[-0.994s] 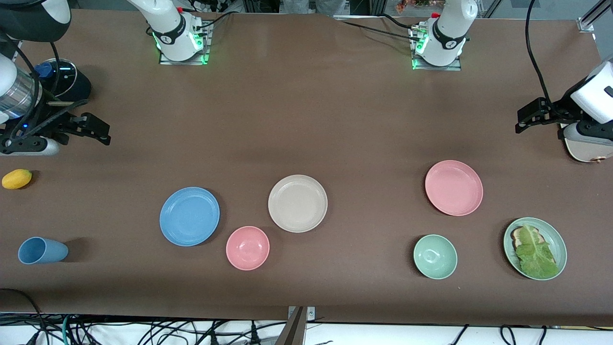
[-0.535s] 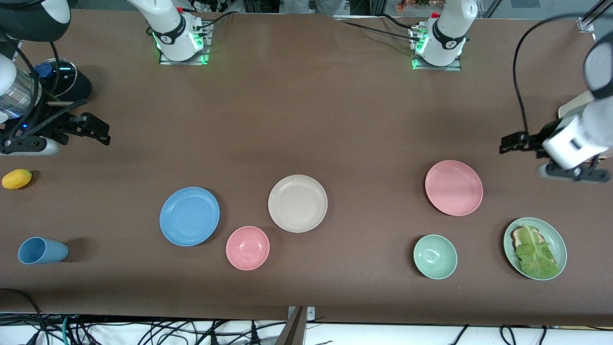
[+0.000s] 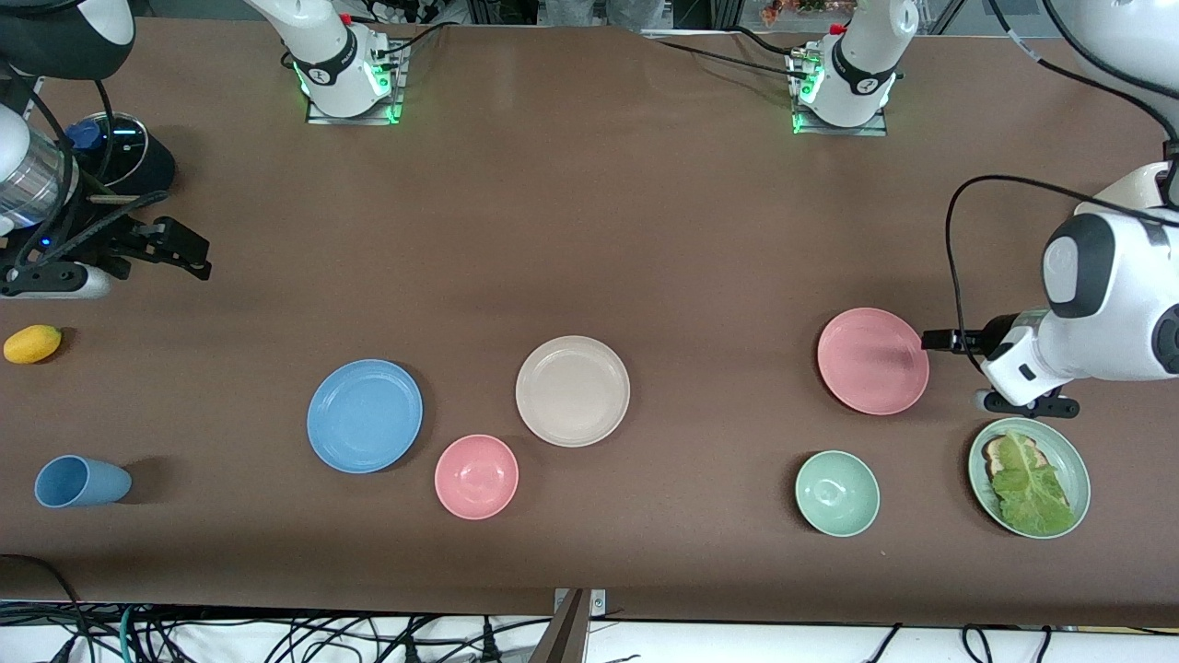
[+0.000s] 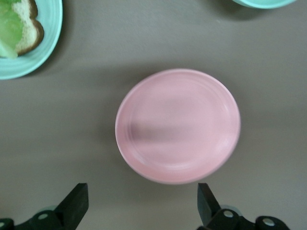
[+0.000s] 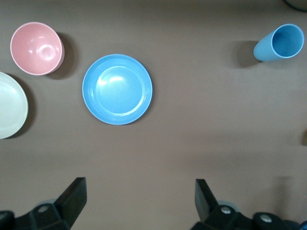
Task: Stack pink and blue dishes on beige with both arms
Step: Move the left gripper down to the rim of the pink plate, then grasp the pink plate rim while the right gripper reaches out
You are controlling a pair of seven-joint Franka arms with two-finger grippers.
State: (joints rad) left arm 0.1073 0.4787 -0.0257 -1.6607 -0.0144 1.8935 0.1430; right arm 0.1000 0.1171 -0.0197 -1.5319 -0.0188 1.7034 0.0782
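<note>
The left gripper [image 4: 139,206] hangs with its jaws wide open and holds nothing. It is over the brown desk [image 3: 589,230], just beside the flat round pink plate [image 3: 872,360], at the edge toward the left arm's end. The right gripper [image 5: 139,203] also has its jaws wide open and empty. It waits over the desk at the right arm's end, well apart from the flat round light blue plate [image 3: 365,415].

The round cream-beige plate [image 3: 573,390] sits near the middle of the desk, between the blue plate and the pink plate. These 3 plates lie apart, with nothing on them.

The left wrist view shows the whole pink plate [image 4: 178,125] between the 2 open fingers [image 4: 74,205]. In the front view the left gripper [image 3: 939,340] is small and dark, so its gap is hard to see there. The right wrist view shows the blue plate [image 5: 117,89], the small deep pink bowl [image 5: 36,48] and the light blue cup [image 5: 279,42] lying on its side. The beige plate [image 5: 10,111] is cut off at the edge there.

Only the front view shows the whole pale green bowl [image 3: 836,493], the yellow lemon [image 3: 32,343] and the whole pale green plate with lettuce on bread [image 3: 1030,477]. In the left wrist view that green plate [image 4: 33,43] is cut off.
</note>
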